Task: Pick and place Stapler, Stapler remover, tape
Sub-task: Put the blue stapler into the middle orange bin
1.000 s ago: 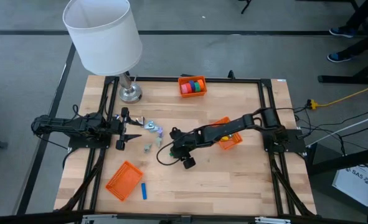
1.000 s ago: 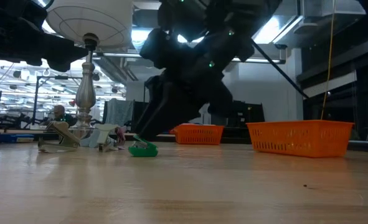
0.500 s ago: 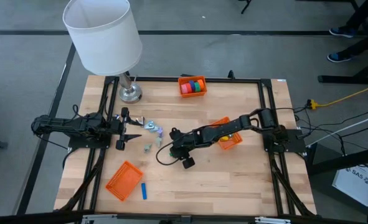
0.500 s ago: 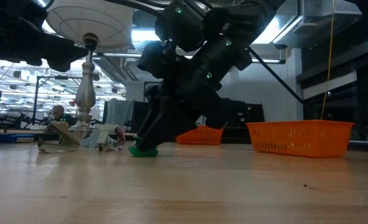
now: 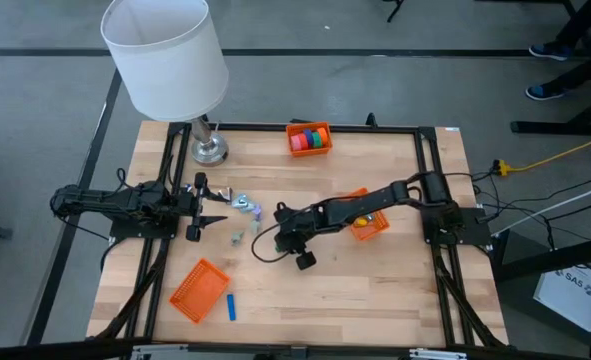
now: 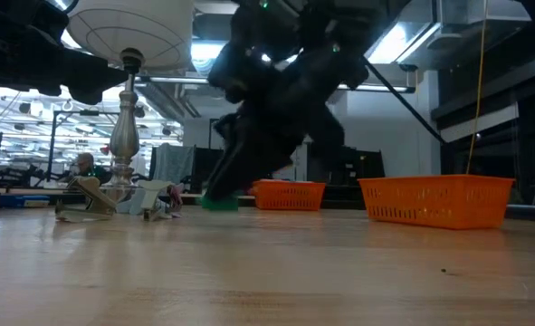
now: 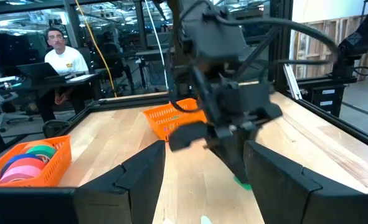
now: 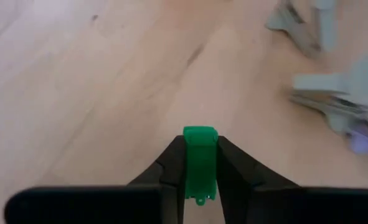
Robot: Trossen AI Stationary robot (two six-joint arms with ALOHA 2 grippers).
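Between right gripper (image 8: pixel 200 163) fingers: small green plastic staple remover (image 8: pixel 200 163), pinched narrow, lifted just off wooden table (image 5: pixel 375 290) near centre. We judge grip thin: fast swing could twist piece loose. Left gripper (image 5: pixel 213 205) half open, empty, idle at left edge.

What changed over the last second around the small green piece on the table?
The right gripper closed on the green piece and lifted it just off the table; a second ago it lay on the wood under the open gripper. The left gripper stayed open and in place, and the baskets, lamp and pale pieces have not moved.
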